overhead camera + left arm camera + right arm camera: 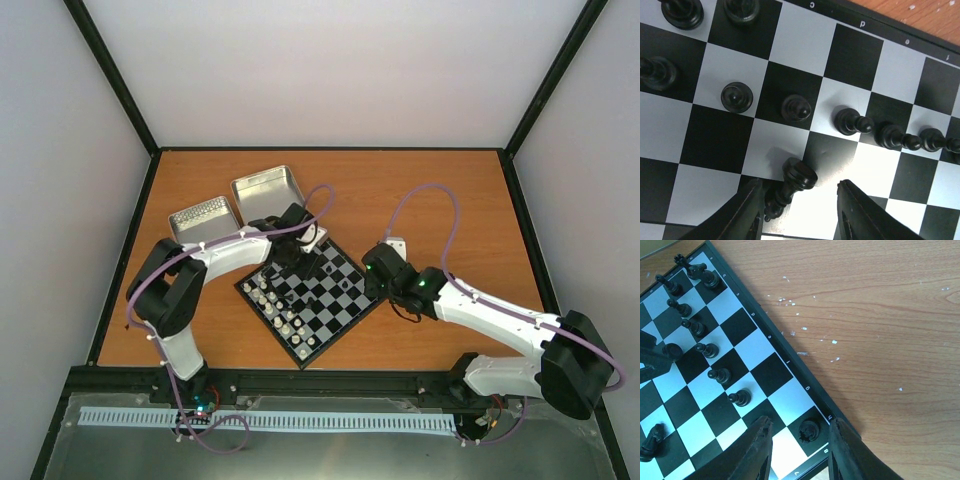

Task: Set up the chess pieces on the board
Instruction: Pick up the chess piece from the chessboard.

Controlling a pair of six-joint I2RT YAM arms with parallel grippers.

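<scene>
Board: the board (318, 305) lay mid-table, turned so that one corner pointed to the near edge.
White pieces: the white pieces (275, 305) stood in two rows along the board's near-left edge.
Black pawns: the black pawns (707, 349) stood in a line one rank in from the far-right edge, with further black pieces on the rank behind them toward the far corner.
Left gripper: the left gripper (800, 184) hung low over the far part of the board, just inside the pawn line.
Left jaws: parted, with a lone black piece (799, 174) between them. It leaned against the finger on the left of the wrist view, and bare square showed between it and the other finger, so it was not clamped.
Right gripper: the right gripper (800, 421) was down over the board's right corner.
Right jaws: parted, one finger on each side of a crowned black piece (809, 430) standing on the corner square, with a gap on both sides.
Tins: a perforated tin (205, 218) and a plain tin (268, 190) lay side by side, far and left of the board.
Table: the wooden table (440, 200) carried scattered white specks (790, 302) just right of the board.
</scene>
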